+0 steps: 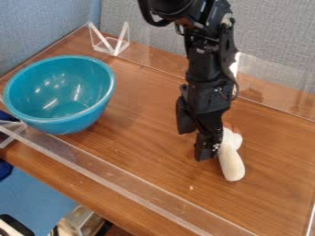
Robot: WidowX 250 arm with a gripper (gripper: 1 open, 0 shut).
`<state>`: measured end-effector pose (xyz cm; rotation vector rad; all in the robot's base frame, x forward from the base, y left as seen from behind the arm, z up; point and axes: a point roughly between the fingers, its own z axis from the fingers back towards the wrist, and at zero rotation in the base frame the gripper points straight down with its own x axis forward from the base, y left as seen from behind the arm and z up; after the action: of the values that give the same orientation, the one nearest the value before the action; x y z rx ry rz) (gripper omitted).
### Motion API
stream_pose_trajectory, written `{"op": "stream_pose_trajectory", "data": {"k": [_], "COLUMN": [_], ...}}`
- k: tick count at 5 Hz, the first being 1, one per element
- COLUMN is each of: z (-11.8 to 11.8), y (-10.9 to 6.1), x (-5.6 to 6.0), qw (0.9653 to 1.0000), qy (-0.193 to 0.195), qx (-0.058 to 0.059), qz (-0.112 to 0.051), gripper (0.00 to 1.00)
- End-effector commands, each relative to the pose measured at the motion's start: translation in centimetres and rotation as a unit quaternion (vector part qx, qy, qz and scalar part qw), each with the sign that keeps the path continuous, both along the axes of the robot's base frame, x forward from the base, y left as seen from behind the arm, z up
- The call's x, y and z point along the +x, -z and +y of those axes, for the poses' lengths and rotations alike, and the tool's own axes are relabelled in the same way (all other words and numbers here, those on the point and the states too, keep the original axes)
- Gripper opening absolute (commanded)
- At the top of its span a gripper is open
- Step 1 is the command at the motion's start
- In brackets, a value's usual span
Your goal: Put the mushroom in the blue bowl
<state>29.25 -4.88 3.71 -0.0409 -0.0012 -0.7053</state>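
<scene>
End effector spread, low over mushroom lying midway back on counter — could be nudged away, not pinched; blue bowl well apart.

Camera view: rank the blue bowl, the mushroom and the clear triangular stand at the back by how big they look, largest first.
1. blue bowl, by far the largest.
2. mushroom, partly hidden behind the gripper.
3. clear triangular stand. It sits farther from the camera and looks close to the mushroom in size, so the last two places are unsure.
</scene>
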Motion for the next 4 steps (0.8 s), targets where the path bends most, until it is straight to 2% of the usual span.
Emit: {"op": "stream_pose_trajectory", "data": {"k": [1, 2, 4], "z": [-0.9, -1.1, 0.3], "y": [-0.2, 0.0, 0.4], "x": [1.7, 2.6, 2.4], "qw": [0.9995, 0.9992, 0.9992], "qy": [0.013, 0.018, 0.010], "qx": [-0.007, -0.007, -0.009], "qz": [-0.029, -0.034, -0.037], "gripper": [1.00, 1.00, 1.00]}}
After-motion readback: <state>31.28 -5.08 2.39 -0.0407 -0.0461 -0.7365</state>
